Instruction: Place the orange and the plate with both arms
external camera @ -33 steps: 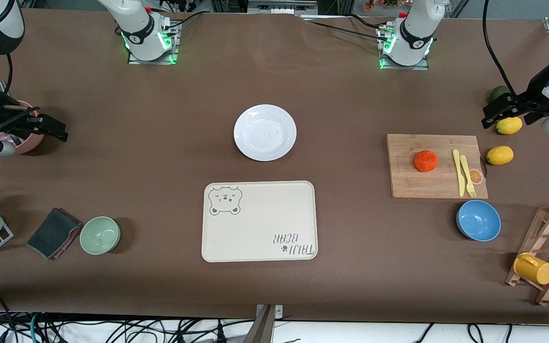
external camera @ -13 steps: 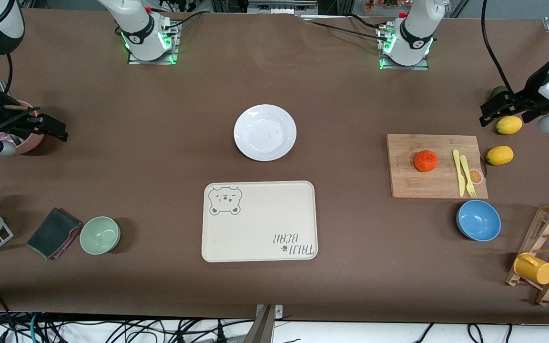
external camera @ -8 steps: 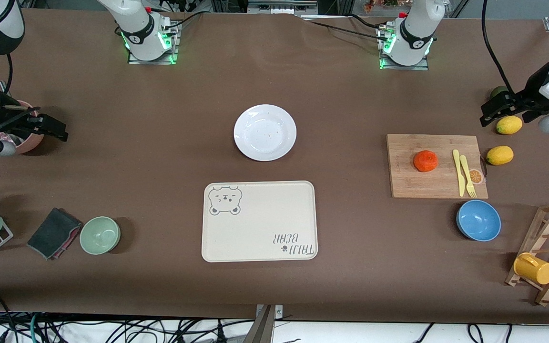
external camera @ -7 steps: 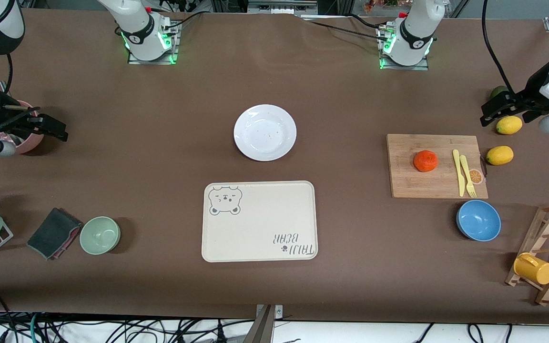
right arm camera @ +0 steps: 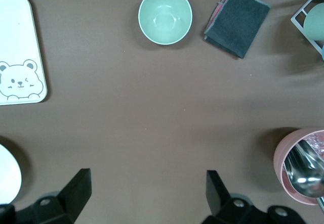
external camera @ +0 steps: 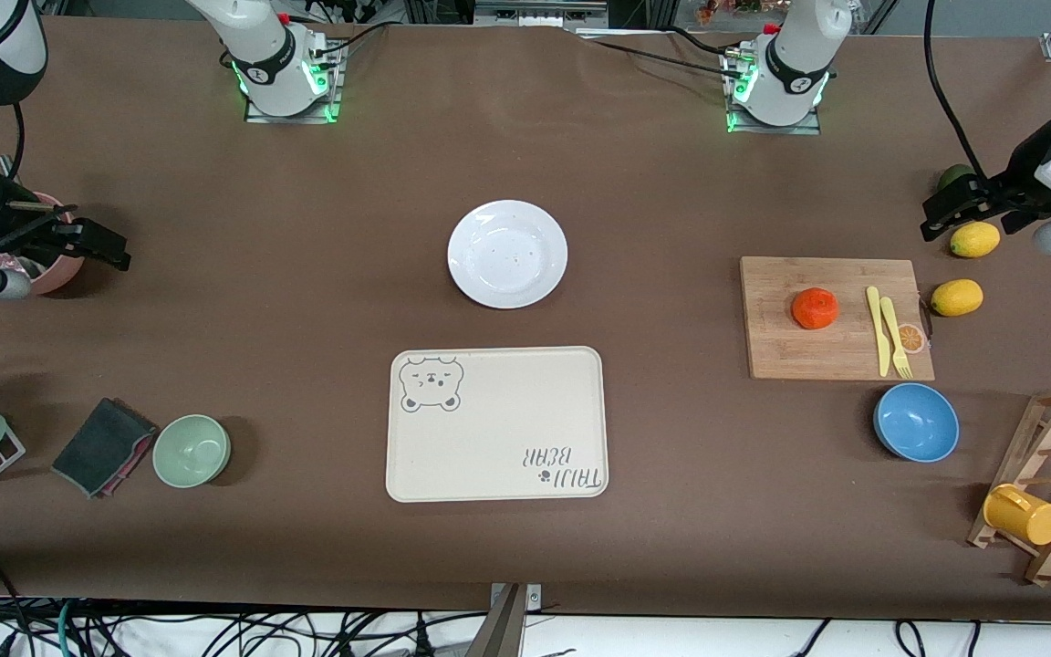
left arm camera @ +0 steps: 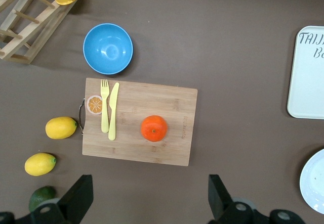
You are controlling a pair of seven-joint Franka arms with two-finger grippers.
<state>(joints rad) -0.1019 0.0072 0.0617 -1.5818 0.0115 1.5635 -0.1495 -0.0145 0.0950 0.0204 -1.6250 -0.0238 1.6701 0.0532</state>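
Nothing on the surface [external camera: 306,274] has moved; only the left tool [external camera: 950,212] shifted slightly. From the front, we see the orange [external camera: 816,307] on the cutting board [external camera: 781,351], the plate [external camera: 507,254] mid-surface. Left wrist: tool wide open; the orange looks light, roundish, best pinched across its sides. Right wrist: the right tool [right arm camera: 147,193] open, waiting; the glossy plate [right arm camera: 7,176] seems slippery, fragile, so we take its rim.

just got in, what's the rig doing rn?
Nothing is gripped yet. The orange sits on the cutting board; the plate lies bare mid-table, farther from the front camera than the bear tray. The left gripper hovers, jaws open, over the lemons. The right gripper waits open beside the pink cup.
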